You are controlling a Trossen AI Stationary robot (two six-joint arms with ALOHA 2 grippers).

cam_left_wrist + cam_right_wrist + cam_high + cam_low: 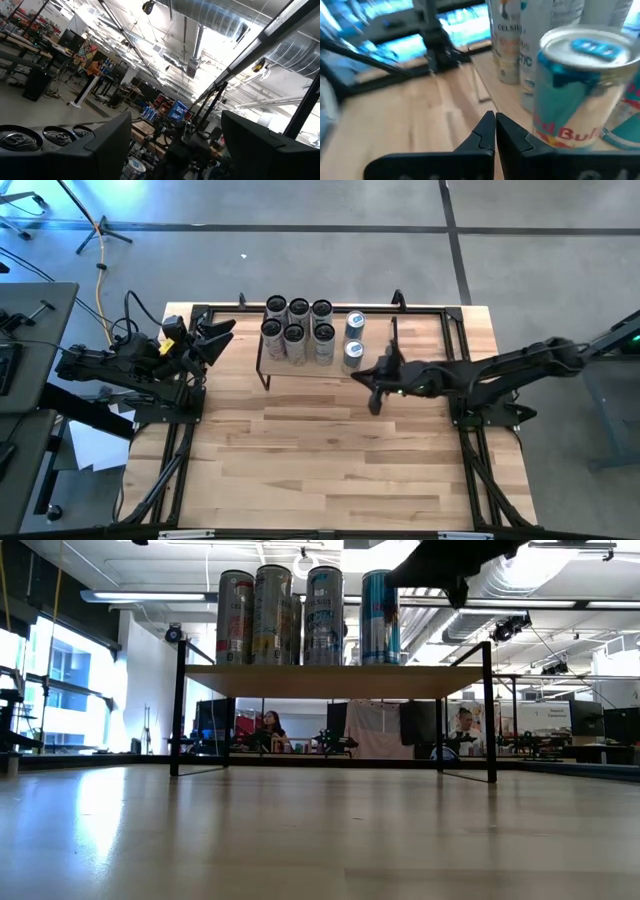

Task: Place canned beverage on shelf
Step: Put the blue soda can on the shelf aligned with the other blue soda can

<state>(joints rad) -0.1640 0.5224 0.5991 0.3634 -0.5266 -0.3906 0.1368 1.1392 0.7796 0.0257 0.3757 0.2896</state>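
Note:
The shelf [290, 371], a low rack with a light wood top and thin black legs, stands at the table's far middle; it also shows in the low view [335, 680]. Several cans stand upright on it: grey ones [298, 332] and two blue-topped ones [354, 340] at its right end. My right gripper [362, 376] is shut and empty, just off the shelf's right end, beside the nearest blue can [580, 90]. Its fingertips [495, 131] meet. My left gripper [225, 332] is open and empty at the shelf's left end, and also shows in its wrist view [175, 150].
A larger black rail frame [455, 315] with cables runs around the table's far and side edges. Bare wood tabletop [330, 460] lies between the shelf and the near edge. People sit in the room behind [268, 728].

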